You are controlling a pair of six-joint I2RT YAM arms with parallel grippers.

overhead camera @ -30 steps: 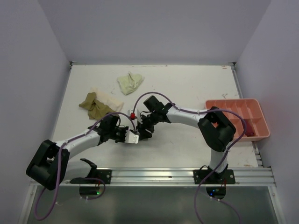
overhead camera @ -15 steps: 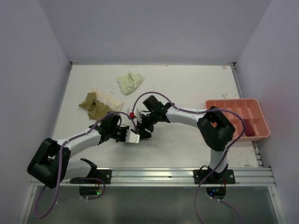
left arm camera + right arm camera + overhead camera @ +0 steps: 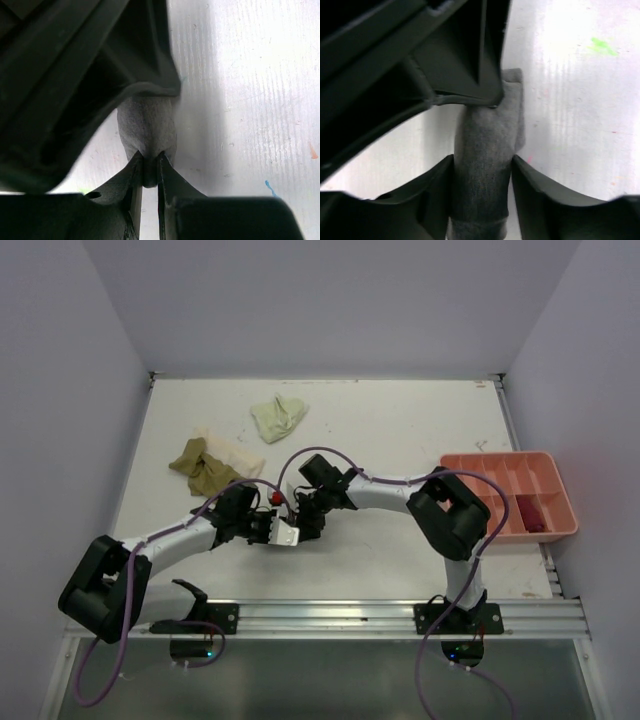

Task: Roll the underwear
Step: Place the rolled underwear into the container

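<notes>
- Two grippers meet near the middle of the table, close to its near edge, both gripping the same piece of cloth.
- Left gripper point(image 3: 150, 162): its jaws are drawn narrow, with only a thin slit between the tips. They pinch one end of the grey underwear point(image 3: 147, 125), and a small nub of cloth shows in the slit.
- Right gripper point(image 3: 482, 167): its jaws stand about half apart and are closed around the same grey underwear, one finger pressing each side of it. In the right wrist view the cloth forms a compact, upright bundle that fills the gap between the fingers.
- Each wrist view shows the dark body of the other gripper directly over the far end of the bundle, touching it.
- From above, the two arms reach inward from their bases and their tips come together, hiding most of the grey cloth.
- Farther out to the left, the olive-tan garment point(image 3: 203, 468) lies crumpled, touching the cream garment point(image 3: 240, 453) just beside it.
- Beyond those two, toward the back, the pale yellow-green garment point(image 3: 278, 416) lies loose on the table point(image 3: 400, 430), apart from the others.
- At the right edge sits the salmon-pink tray point(image 3: 500, 457), with the dark red garment point(image 3: 530, 513) in one compartment near its right end.
</notes>
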